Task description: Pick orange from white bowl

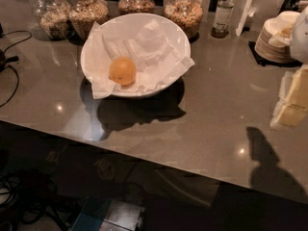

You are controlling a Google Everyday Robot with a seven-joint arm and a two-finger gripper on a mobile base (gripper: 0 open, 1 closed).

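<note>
so the orange is sitting inside the white bowl, toward its front-left, resting on the crumpled paper napkins that line it and spill over the rim; nothing is touching it. the bowl sits on a glossy grey counter, throwing a dark shadow toward the near edge; right behind it is a row of glass jars full of what looks like cereal or granola, plus a small bottle. the gripper pokes in at the far right edge, well apart from the bowl, just below a stack of small plates; honestly can't tell how its jaws are set from here
</note>
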